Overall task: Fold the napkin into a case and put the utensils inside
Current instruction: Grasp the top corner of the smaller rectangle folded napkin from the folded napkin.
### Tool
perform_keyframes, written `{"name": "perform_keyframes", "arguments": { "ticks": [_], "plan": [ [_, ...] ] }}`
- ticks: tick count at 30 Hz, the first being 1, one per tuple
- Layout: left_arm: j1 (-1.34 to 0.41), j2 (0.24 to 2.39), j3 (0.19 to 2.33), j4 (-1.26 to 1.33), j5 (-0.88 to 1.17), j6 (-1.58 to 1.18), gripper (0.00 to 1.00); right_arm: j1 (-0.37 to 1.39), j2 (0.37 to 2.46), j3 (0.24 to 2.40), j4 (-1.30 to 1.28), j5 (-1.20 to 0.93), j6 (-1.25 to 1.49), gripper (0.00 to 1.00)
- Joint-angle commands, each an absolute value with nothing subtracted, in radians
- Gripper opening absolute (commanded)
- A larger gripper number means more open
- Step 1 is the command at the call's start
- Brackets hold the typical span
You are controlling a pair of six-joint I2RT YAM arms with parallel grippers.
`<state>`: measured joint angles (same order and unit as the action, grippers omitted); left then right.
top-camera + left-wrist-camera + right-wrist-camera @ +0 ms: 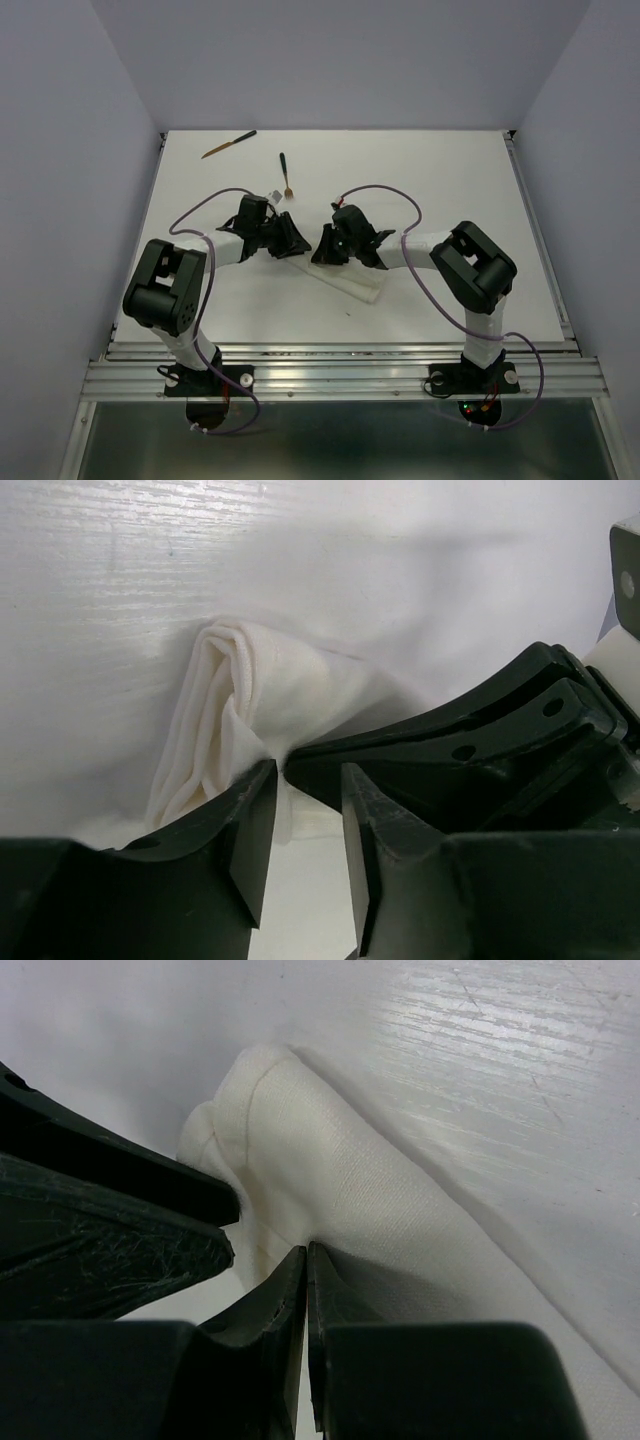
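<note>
Standing at the bottom of the top view, the black left arm point(165, 290) and the black right arm point(475, 270) are bolted side by side to a grey metal rail point(340, 375). Thin purple cables point(215, 198) loop off them. Both arms bend in toward the middle of the flat white table point(450, 180), and their hands almost meet there.

The left gripper point(308, 780) has its two black fingers spread apart, with a clear gap between them. Its tips sit right at the edge of the cloth. I cannot tell if they touch it.

The right gripper point(307, 1252) has its fingers pressed together. They pinch a small bit of the cloth, and in the left wrist view the cloth pulls to a little point at that spot.

The soft white cloth napkin point(355, 285) is folded into a long narrow strip. It lies in the middle of the top view and slants from the two grippers down toward the lower right. The end by the grippers is bunched up, with rolled layers showing.

Farther back, near the top of the view, two thin gold-coloured metal utensils with dark ends lie on the bare table, well apart from the napkin. One utensil point(228, 145) lies slanted in the upper left. The other utensil point(285, 172) lies nearly straight up and down, just above the grippers.
</note>
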<state>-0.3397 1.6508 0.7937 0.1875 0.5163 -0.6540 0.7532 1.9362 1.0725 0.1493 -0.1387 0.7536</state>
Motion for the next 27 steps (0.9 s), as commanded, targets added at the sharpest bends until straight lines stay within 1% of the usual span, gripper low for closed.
{"name": "perform_keyframes", "arguments": {
  "ticks": [1, 2, 5, 7, 10, 11, 12, 19, 27],
  "plan": [
    [-0.331, 1.577, 0.821, 0.152, 0.497, -0.65, 0.47, 0.761, 1.964, 1.081, 0.129, -0.127, 0.752, 0.09],
    [-0.331, 1.571, 0.825, 0.146, 0.495, -0.652, 0.52, 0.761, 1.963, 1.081, 0.127, -0.129, 0.75, 0.09],
    [-0.327, 1.557, 0.828, 0.127, 0.476, -0.644, 0.52, 0.761, 1.962, 1.081, 0.129, -0.127, 0.75, 0.09],
    [-0.325, 1.543, 0.824, 0.12, 0.463, -0.644, 0.5, 0.761, 1.96, 1.081, 0.129, -0.126, 0.752, 0.09],
    [-0.325, 1.516, 0.805, 0.115, 0.442, -0.641, 0.26, 0.761, 1.957, 1.08, 0.129, -0.126, 0.753, 0.09],
    [-0.325, 1.511, 0.802, 0.112, 0.442, -0.64, 0.07, 0.761, 1.957, 1.078, 0.129, -0.126, 0.753, 0.09],
    [-0.325, 1.5, 0.799, 0.11, 0.439, -0.637, 0.0, 0.761, 1.957, 1.08, 0.129, -0.126, 0.755, 0.09],
    [-0.325, 1.48, 0.784, 0.084, 0.4, -0.635, 0.0, 0.761, 1.954, 1.078, 0.129, -0.127, 0.753, 0.09],
    [-0.327, 1.557, 0.821, 0.023, 0.405, -0.597, 0.0, 0.761, 1.951, 1.077, 0.127, -0.127, 0.753, 0.09]
  ]
}}
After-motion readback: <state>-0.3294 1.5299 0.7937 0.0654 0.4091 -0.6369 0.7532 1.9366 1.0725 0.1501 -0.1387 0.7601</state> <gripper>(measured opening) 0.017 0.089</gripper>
